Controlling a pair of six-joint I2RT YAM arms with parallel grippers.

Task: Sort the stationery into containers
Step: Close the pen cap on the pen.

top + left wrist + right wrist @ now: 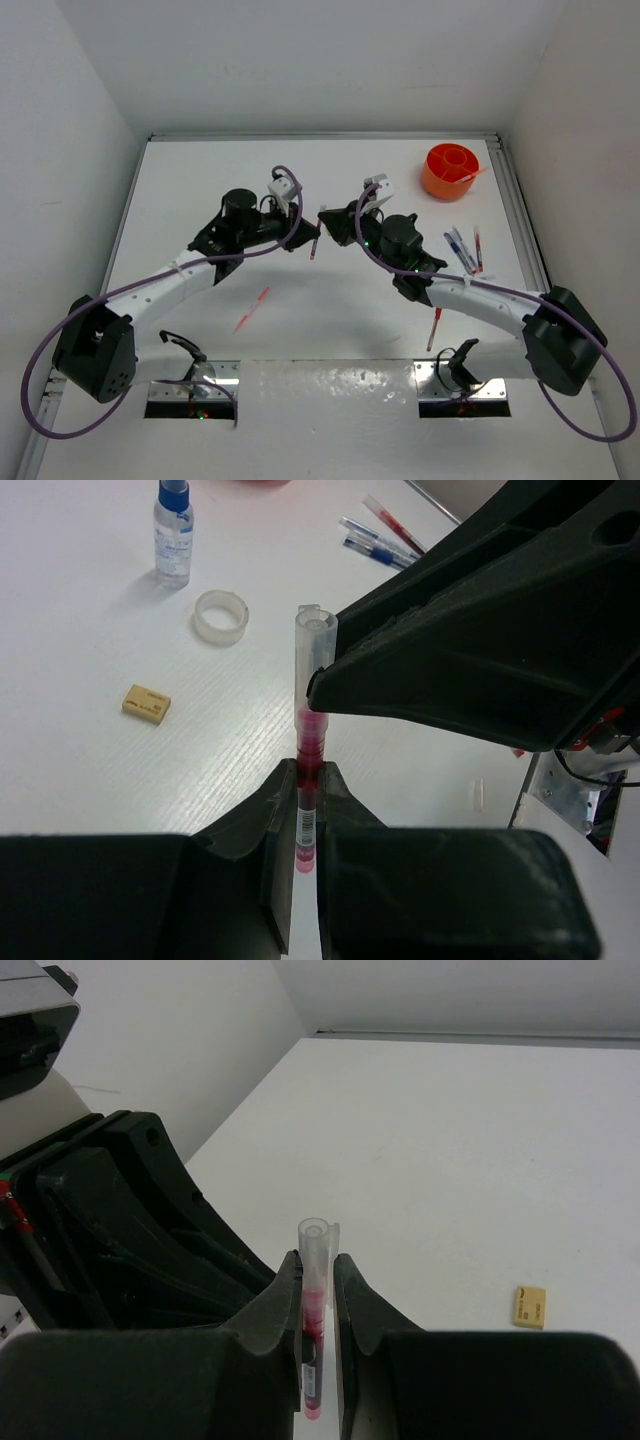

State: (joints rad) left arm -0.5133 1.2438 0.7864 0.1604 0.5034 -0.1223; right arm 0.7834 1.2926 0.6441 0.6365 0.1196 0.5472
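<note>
Surface: white table (200,180), enclosed by white walls.
Item: red pen (309,735) with a clear cap, held above the table between the two arms.
Left gripper (305,785): fingers clamped together on the pen's red barrel.
Right gripper (315,1272): clamped on the same pen, by the clear cap.
Destination: orange tub (440,185), far right, well apart from the pen.
Unsorted: tape ring (221,636), bottle (172,540), tan eraser (146,702), blue pens (460,250).
Risk: with both grips closed, the pen could be bent or snapped if either arm pulls; it would be dropped if both let go together.
Views: ring and bottle are shown by the left wrist alone; the tub is seen whole only from above.
</note>
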